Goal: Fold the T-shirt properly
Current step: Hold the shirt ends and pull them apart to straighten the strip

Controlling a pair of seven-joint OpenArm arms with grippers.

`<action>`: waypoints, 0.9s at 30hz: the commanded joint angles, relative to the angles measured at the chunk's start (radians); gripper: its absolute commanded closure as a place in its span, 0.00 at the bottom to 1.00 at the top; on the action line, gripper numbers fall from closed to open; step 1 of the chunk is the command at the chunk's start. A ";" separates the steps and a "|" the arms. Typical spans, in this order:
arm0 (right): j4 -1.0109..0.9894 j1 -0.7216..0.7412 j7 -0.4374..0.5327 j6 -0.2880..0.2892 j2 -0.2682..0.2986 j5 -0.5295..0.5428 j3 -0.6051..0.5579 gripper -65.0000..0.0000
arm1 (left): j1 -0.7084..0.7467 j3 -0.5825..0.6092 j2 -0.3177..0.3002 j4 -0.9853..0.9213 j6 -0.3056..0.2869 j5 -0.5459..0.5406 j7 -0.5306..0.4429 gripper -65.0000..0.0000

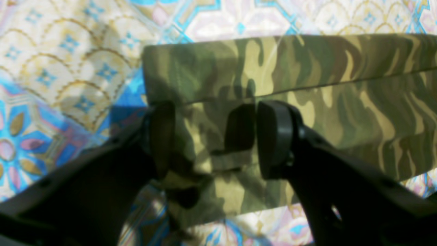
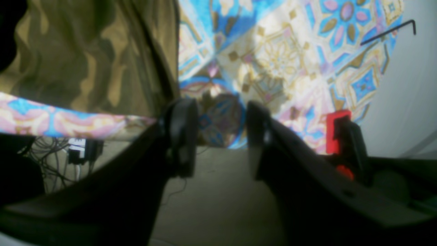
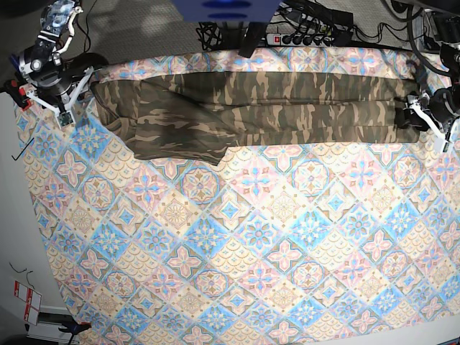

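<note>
The camouflage T-shirt (image 3: pixel 273 108) lies as a long folded band along the near edge of the table, with a wider flap reaching away from me at its left part. My left gripper (image 3: pixel 425 118) is at the band's right end. In the left wrist view it (image 1: pixel 216 140) is open, its fingers (image 1: pixel 273 136) straddling the shirt's (image 1: pixel 341 102) folded end just above the cloth. My right gripper (image 3: pixel 70 100) is at the band's left end. In the right wrist view it (image 2: pixel 220 143) is open and empty, beside the shirt's (image 2: pixel 85 58) edge at the table's rim.
The pastel patterned tablecloth (image 3: pixel 251 237) covers most of the table. A black hex key (image 2: pixel 389 32) lies at the table's left edge (image 3: pixel 21 149). A power strip and cables (image 3: pixel 316 32) sit by the near edge. Cables (image 2: pixel 78 150) lie on the floor below.
</note>
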 commanded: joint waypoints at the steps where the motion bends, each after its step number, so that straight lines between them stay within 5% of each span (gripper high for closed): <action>1: 0.019 -0.001 0.011 -0.004 0.012 0.002 0.004 0.64 | -0.023 -0.002 -0.027 -0.003 -0.003 -0.011 -0.031 0.43; 18: 0.019 -0.015 0.011 -0.004 0.013 0.002 0.004 0.65 | -0.023 -0.007 -0.067 -0.077 -0.003 0.032 -0.090 0.43; 27: 0.019 -0.015 0.011 -0.004 0.015 0.002 0.010 0.65 | -0.029 -0.005 0.032 -0.203 -0.003 0.179 -0.186 0.43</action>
